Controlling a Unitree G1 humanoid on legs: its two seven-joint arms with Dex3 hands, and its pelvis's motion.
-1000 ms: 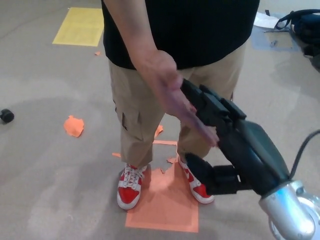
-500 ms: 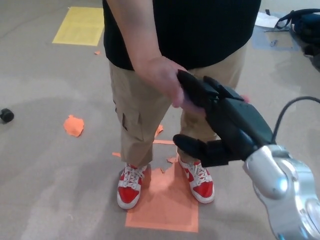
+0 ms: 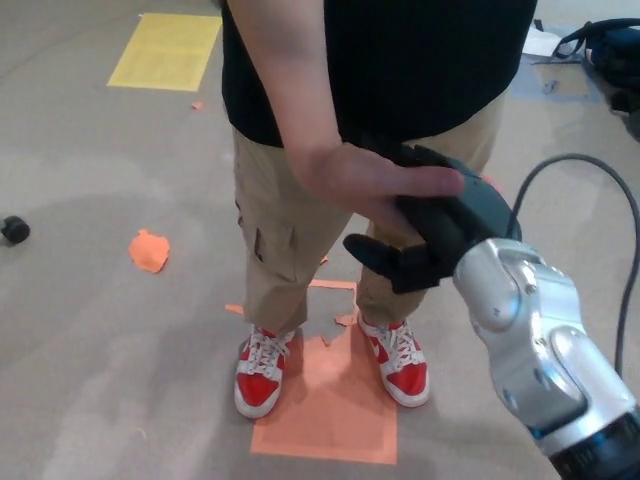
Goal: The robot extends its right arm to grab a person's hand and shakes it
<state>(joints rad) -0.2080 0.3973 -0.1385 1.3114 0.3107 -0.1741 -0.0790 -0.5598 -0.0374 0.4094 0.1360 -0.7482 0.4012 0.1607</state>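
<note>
One soft, yielding person's hand [image 3: 375, 185] is clasped across the palm by the right hand [image 3: 440, 235]; gentle pressure is advised.

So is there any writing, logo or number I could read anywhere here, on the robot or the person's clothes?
None can be read.
Right hand, black shirt, red shoes: no readable lettering or logo.
Yellow floor patch: no text visible.

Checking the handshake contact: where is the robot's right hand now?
In the head view, the right hand sits right of centre, clasped with the person's hand, above the red shoes.
</note>
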